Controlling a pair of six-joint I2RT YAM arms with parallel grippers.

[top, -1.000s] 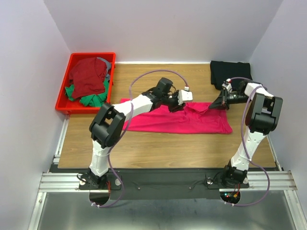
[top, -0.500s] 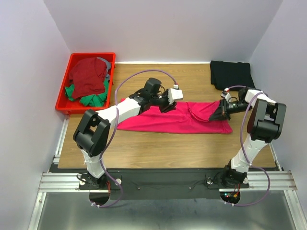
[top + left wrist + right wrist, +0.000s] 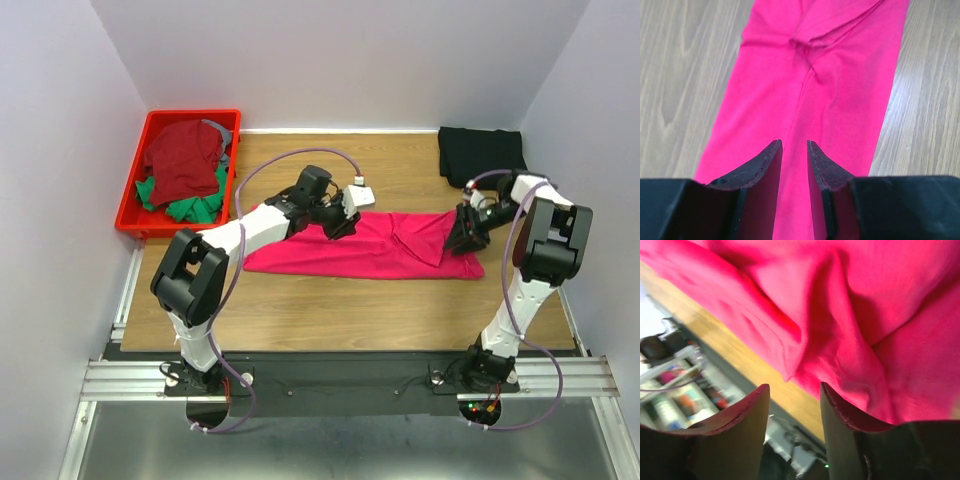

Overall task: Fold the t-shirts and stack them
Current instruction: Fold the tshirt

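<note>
Red plastic bin [image 3: 128, 200] left, black t-shirt [image 3: 480, 155] right, pink-red t-shirt [image 3: 360, 250] between.

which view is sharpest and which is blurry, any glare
Top external: sharp, evenly lit, no glare, only soft shadows on the table. Left wrist: pink t-shirt and table both crisp, left gripper dark at the bottom edge. Right wrist: the blurriest, t-shirt folds smeared up close, background beyond the table edge out of focus.

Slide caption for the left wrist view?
Left gripper, jaws slightly apart, over the pink-red t-shirt on the wooden table.
</note>
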